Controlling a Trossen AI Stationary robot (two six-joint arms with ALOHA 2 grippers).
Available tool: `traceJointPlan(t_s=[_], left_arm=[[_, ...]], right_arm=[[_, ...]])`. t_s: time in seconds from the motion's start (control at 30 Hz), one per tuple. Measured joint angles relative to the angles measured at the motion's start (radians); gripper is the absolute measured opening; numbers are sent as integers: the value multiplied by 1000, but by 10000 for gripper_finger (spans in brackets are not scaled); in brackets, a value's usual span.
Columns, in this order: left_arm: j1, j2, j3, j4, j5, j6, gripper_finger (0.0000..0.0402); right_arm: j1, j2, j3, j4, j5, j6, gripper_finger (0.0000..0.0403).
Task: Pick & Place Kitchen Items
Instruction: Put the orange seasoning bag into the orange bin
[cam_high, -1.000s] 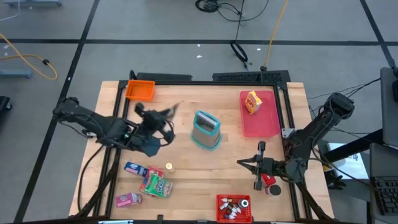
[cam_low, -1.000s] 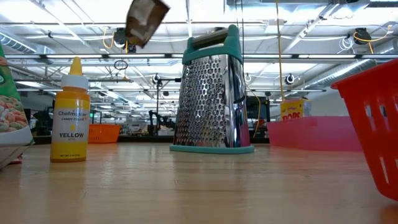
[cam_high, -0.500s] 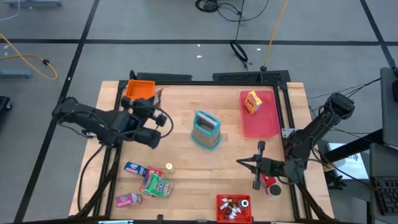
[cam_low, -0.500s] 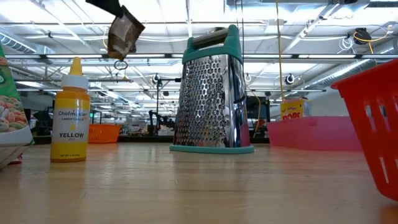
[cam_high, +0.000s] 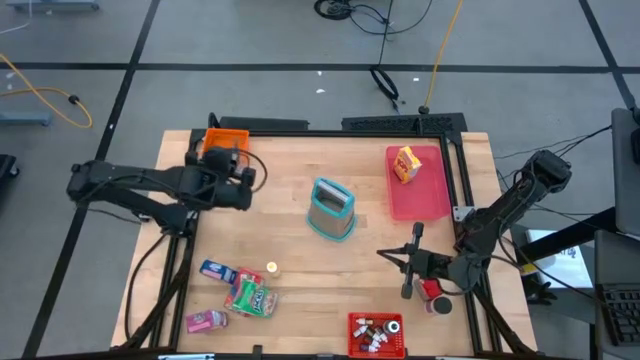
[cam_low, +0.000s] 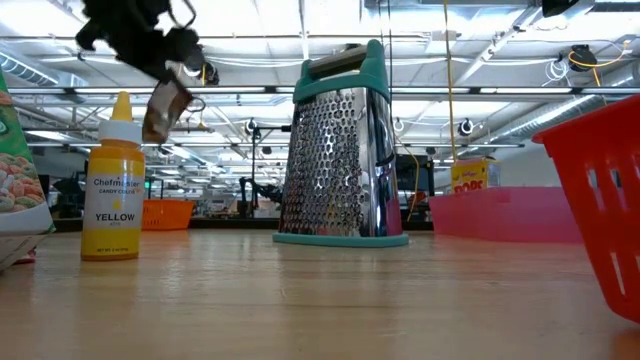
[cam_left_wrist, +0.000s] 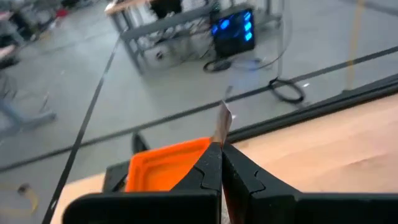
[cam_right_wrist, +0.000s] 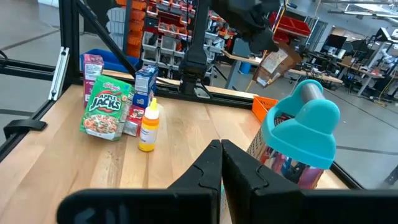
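My left gripper (cam_high: 228, 166) is shut on a small brown packet (cam_low: 165, 104) and hovers beside the orange bin (cam_high: 224, 145) at the table's far left corner. The packet's thin edge (cam_left_wrist: 222, 119) sticks out past the fingers in the left wrist view, and the packet (cam_right_wrist: 277, 62) also shows in the right wrist view. My right gripper (cam_high: 408, 264) waits shut above the table's near right part, with a red dark-lidded canister (cam_high: 432, 294) lying beside it. Blue (cam_high: 216, 270), green (cam_high: 252, 298) and pink (cam_high: 205, 320) snack packets stand upright near the left edge. My left gripper pinches the brown packet by its upper end (cam_low: 172, 78) between both fingers, coming from above at a slant. The packet hangs tilted below the fingers, lifted clear of the table. In the left wrist view only its edge (cam_left_wrist: 221, 127) shows between the shut fingertips.
A teal-framed metal grater (cam_high: 331, 208) stands mid-table. A pink tray (cam_high: 425, 200) at the far right holds a yellow box (cam_high: 405, 164). A red bin (cam_high: 352, 340) with small bottles sits at the near edge. A yellow bottle (cam_high: 271, 268) stands by the packets.
My left gripper has carried the brown packet from beside the grater toward the table's far left corner, up to the orange bin, turning as it went. The packet has stayed in the shut fingers and hangs lower in the low view.
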Motion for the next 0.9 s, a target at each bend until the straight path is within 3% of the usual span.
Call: traceJointPlan(t_s=[0.13,0.3,0.53,0.63,0.9], left_arm=[[114,-71,-92,116,35,77,0],[266,-101,-176,356,107,302,0],[514,-102,-276,728,308,602,0],[605,-102,-312,818,395,673,0],[754,-101,-414,1013,480,755,0]], right_arm=[[0,0,0,0,0,-25,1],[-17,0,0,0,-1,-50,1],[-44,0,0,-3,0,-75,4],[-50,0,0,-11,0,-84,4],[-51,0,0,-14,0,-126,4]])
